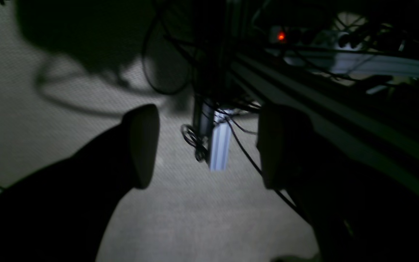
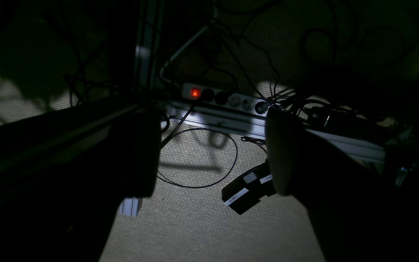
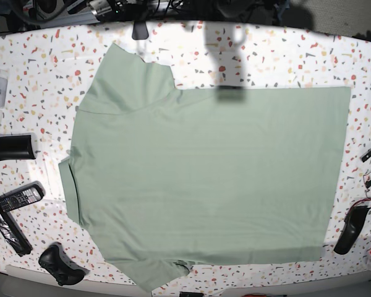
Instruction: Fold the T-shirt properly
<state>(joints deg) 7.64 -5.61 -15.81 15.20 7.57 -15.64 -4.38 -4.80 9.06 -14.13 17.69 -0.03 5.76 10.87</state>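
Sage-green cloth, the T-shirt, lies spread flat on the speckled terrazzo table and covers most of its middle. Taking the shirt as landmark: just off its near edge, toward the sleeve end, a black game controller rests on the table. Beside the sleeve end lie a remote control, a long black strip and a dark cylinder. Near the hem end's near corner sits a black curved object, apart from the cloth. One sleeve points toward the near edge, the other toward the far edge. Beyond the far edge of the shirt, dark equipment lines the table's rim.

Neither arm is over the shirt in the base view. Both wrist views look down at woven beige carpet floor in dim light. Left end effector: fingers partly open, nothing between them; an aluminium profile leg stands beyond. Right end effector: fingers spread wide, gripping nothing; beyond it a black labelled box, a looped cable, then a power strip with a red lit switch.
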